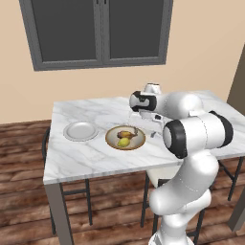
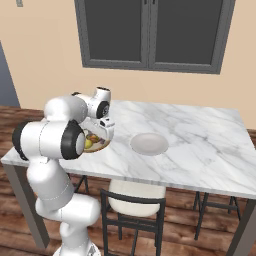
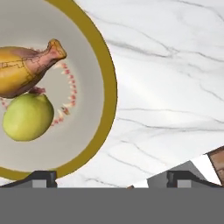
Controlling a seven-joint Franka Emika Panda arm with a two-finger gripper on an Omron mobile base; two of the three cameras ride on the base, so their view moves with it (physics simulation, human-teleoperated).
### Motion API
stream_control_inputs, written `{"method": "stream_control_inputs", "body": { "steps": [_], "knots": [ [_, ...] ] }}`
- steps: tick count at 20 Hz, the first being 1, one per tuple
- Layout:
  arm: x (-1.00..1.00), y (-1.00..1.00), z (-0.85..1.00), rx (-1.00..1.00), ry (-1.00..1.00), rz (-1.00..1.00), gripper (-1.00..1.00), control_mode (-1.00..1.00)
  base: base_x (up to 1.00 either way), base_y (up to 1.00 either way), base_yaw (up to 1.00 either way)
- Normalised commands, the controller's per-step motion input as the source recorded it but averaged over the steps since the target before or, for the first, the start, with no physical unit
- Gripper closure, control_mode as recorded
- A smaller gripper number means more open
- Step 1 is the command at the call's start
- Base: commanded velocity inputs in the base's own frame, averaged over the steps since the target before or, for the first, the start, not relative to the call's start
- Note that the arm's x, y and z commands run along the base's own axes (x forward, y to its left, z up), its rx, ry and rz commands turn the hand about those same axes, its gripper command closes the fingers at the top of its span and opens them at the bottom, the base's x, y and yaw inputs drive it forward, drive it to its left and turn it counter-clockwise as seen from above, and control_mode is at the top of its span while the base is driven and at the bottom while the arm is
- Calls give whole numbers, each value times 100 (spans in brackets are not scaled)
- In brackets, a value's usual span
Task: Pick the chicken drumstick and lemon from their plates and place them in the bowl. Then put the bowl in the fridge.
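Pincer (image 3: 111,177) spread wide, holding nothing, poised low over the bowl (image 3: 107,87) rim, likely to grip it for the fridge run. Chicken drumstick (image 3: 26,70) and lemon (image 3: 27,117) already lie touching inside. One plate (image 1: 80,130) left of bowl.

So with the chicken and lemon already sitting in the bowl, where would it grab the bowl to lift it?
Probably by the rim. The bowl is wide and shallow, too broad to span, so one finger goes inside and one outside the tan edge. The near side by the open gripper suits best: that stretch is bare, while the drumstick and lemon lie farther in.
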Motion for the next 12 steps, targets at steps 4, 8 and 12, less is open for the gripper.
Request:
{"method": "stream_control_inputs", "body": {
  "steps": [4, 8, 12],
  "knots": [
    [0, 0, -1, 0, 21, -7, -100, -100, 0, 0, 0],
    [0, -2, -10, 0, 15, 0, -100, -100, 0, 0, 0],
    [-4, 0, -26, 0, 4, 0, -100, -100, 0, 0, 0]
  ]
}}
